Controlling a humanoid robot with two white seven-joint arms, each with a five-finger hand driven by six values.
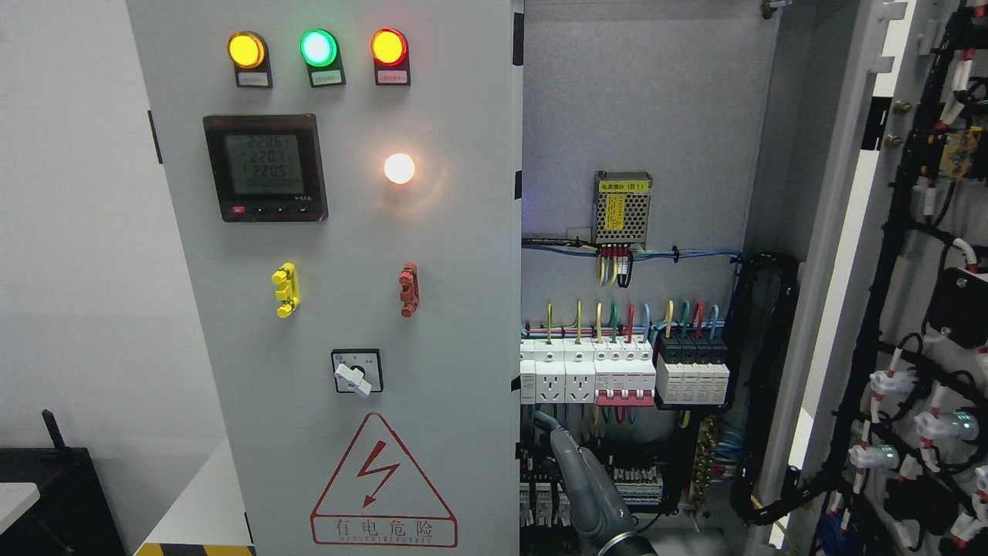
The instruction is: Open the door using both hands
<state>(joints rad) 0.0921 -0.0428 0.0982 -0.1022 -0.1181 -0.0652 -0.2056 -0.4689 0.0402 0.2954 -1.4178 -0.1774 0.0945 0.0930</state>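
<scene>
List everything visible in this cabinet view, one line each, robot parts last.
Left door: one, grey, closed, picture's left.
Right door: one, swung open at right, wiring on its inner side.
Indicator lamps: three, yellow, green, red, top of left door.
White lamp: one, lit, mid door.
Digital meter: one, black, below the lamps.
Handles: yellow and red, mid door.
Rotary switch: one, white knob.
Warning triangle: one, red, bottom of door.
Power supply: one, metal mesh, inside cabinet.
Breakers: a row, white and black, inside.
Robot hand: one, grey, bottom centre, finger pointing up inside the cabinet; which arm is unclear.
</scene>
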